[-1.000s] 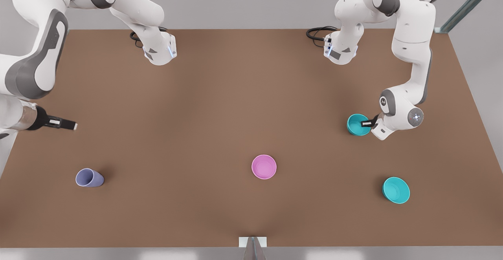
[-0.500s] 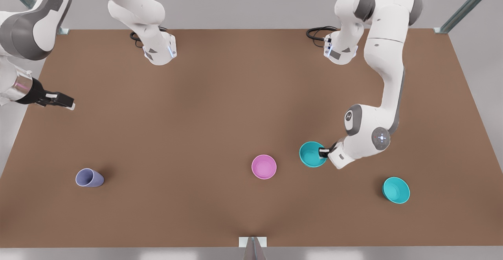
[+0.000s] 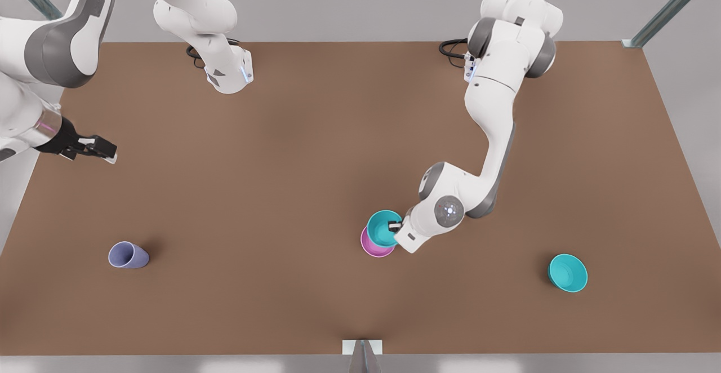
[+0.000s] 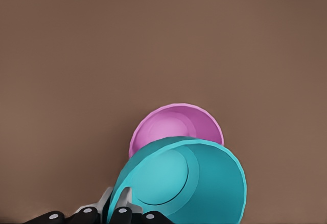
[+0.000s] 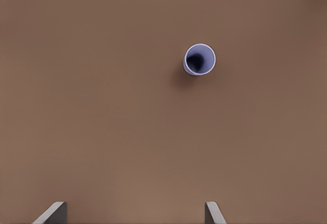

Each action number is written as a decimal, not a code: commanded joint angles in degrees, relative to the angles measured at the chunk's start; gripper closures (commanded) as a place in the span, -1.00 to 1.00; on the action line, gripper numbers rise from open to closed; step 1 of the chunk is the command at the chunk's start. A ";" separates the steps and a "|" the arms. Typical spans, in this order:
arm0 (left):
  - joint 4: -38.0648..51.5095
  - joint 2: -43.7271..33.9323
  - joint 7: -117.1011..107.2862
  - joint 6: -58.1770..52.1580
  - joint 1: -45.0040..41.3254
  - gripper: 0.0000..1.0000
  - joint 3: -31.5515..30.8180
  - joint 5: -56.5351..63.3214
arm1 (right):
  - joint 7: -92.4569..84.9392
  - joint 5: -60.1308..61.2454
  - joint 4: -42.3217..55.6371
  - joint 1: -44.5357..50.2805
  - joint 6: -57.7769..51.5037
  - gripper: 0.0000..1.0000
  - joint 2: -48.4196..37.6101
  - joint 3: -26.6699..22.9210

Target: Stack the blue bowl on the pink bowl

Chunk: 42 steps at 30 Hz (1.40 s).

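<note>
The blue bowl (image 3: 383,227) (image 4: 189,183) hangs just above the pink bowl (image 3: 372,247) (image 4: 171,124) and covers most of it. It sits a little toward the front view's right of the pink bowl's centre. My left gripper (image 3: 396,226) (image 4: 120,206) is shut on the blue bowl's rim, one finger inside and one outside. My right gripper (image 3: 107,153) (image 5: 134,215) waits open over the table at the front view's left edge, holding nothing.
A second teal bowl (image 3: 568,272) rests on the brown table (image 3: 281,164) at the front view's right. A lavender-blue cup (image 3: 128,255) (image 5: 199,59) stands near the front left, below my right gripper. Both arm bases are mounted along the far edge.
My left gripper has carried the blue bowl from the far right toward the front view's left, arriving over the pink bowl. My right gripper shifted only slightly near the left edge.
</note>
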 commanded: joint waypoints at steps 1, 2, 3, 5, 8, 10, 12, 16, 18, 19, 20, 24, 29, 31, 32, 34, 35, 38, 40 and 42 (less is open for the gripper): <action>0.10 0.27 -25.23 -0.01 -0.07 0.57 -0.56 -0.26 | -1.02 0.24 0.06 -0.07 3.10 -1.00 0.13 -0.07; 0.10 0.27 -26.37 0.07 -0.07 0.57 -0.64 -0.26 | -1.02 0.24 0.06 -0.15 3.71 -1.00 0.31 0.02; 0.19 0.35 -26.81 0.60 -0.15 0.57 -1.17 -0.17 | -1.02 0.24 -0.12 -0.24 3.80 -1.00 0.40 -0.07; 0.10 0.53 -28.30 2.80 0.02 0.57 -1.26 -0.26 | -1.02 2.78 -0.29 -1.82 3.80 -1.00 0.40 -0.07; 0.19 0.88 -28.04 3.50 -0.07 0.57 -1.70 -0.26 | -1.02 3.23 -0.29 -2.00 3.89 -1.00 0.40 -0.07; 0.19 1.06 -28.21 4.82 -0.07 0.57 -1.70 -0.17 | -1.02 3.23 -0.29 -2.09 3.80 -1.00 0.40 -0.07; 0.11 1.15 -28.21 5.52 -0.07 0.57 -1.70 -0.17 | -1.02 3.23 -0.47 -2.09 3.80 -1.00 0.40 -0.07; 0.02 1.23 -28.04 5.61 0.02 0.57 -1.70 0.01 | -0.93 3.23 -0.47 -2.00 3.71 -1.00 0.40 -0.07; 0.10 1.32 -28.13 5.96 0.02 0.57 -1.70 0.00 | -0.93 3.23 -0.47 -2.00 3.71 -1.00 0.40 -0.07; 0.10 1.41 -28.21 5.96 -0.07 0.57 -1.70 0.00 | -0.93 3.23 -0.47 -2.00 3.71 -1.00 0.40 -0.07; 0.10 1.50 -28.13 6.05 -0.07 0.57 -1.70 0.09 | -0.93 3.23 -0.55 -2.00 3.71 -1.00 0.40 -0.07; -0.16 1.59 -27.86 6.14 0.02 -0.40 -1.70 -0.08 | -0.93 3.23 -0.56 -1.91 3.71 -1.00 0.48 -0.07; -1.82 -4.47 -22.25 -11.33 0.72 -1.00 0.23 4.57 | -0.93 3.49 -0.56 -1.91 3.71 -1.00 0.57 -0.07; -0.86 -13.96 -5.64 -38.33 0.90 -1.00 11.04 8.08 | -0.93 3.49 -0.56 -1.91 3.71 -1.00 0.57 -0.07; -0.95 -20.91 4.72 -44.92 0.99 -1.00 16.13 11.78 | -1.02 3.49 -0.56 -1.91 3.71 -1.00 0.57 -0.07; -1.04 -27.77 18.81 -48.79 0.90 -1.00 22.74 12.13 | -1.02 3.49 -0.56 -1.91 3.71 -1.00 0.57 -0.07; -1.65 -29.44 19.07 -49.23 0.99 -1.00 22.74 12.13 | -1.02 3.49 -0.56 -1.91 3.71 -1.00 0.57 -0.07; -12.11 -41.13 21.09 -37.37 20.49 -1.00 2.18 17.67 | -1.02 3.49 -0.56 -1.91 3.71 -1.00 0.57 -0.07; -11.85 -41.48 23.99 -37.37 21.99 -1.00 1.11 15.57 | -0.93 3.49 -0.56 -1.91 3.71 -1.00 0.57 -0.07; -11.85 -41.22 23.82 -37.19 22.43 -1.00 1.11 14.33 | -0.93 3.49 -0.56 -2.00 3.71 -1.00 0.57 -0.07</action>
